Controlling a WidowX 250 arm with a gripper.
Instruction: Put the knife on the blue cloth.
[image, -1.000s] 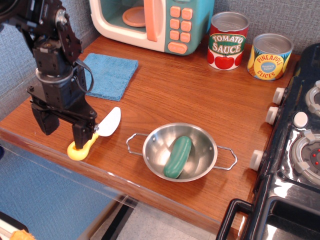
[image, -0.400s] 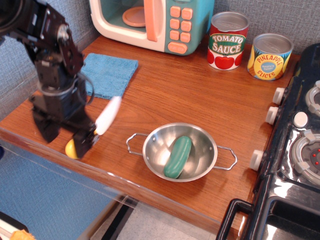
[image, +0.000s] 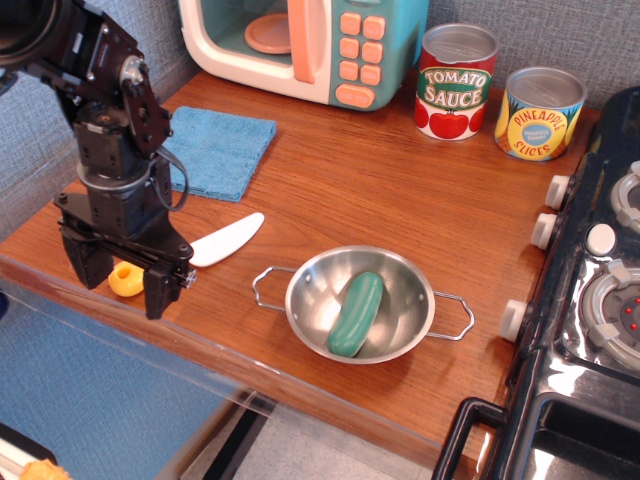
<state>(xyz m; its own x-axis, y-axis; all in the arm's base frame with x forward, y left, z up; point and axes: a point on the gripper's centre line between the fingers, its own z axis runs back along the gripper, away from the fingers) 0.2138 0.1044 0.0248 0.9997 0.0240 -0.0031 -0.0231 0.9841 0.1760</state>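
The knife lies flat on the wooden counter near its front left edge. Its white blade (image: 230, 240) points right, and its yellow handle (image: 124, 279) sits between my fingers. My black gripper (image: 120, 277) points down over the handle, with its jaws apart. The right finger (image: 158, 290) stands in front of the knife's middle and hides it. I cannot tell whether the fingers touch the knife. The blue cloth (image: 217, 148) lies flat behind the gripper, near the toy microwave, with nothing on it.
A steel bowl (image: 405, 290) with wire handles holds a green pickle (image: 354, 314) right of the knife. A toy microwave (image: 300, 45) and two cans (image: 455, 80) stand at the back. A black stove (image: 600, 280) is at the right. The counter's front edge (image: 130, 320) is just below the gripper.
The knife has swung round: its handle slid left and back until it lay between the fingers, and the blade now points further right. The gripper moved slightly down and its jaws stayed apart.
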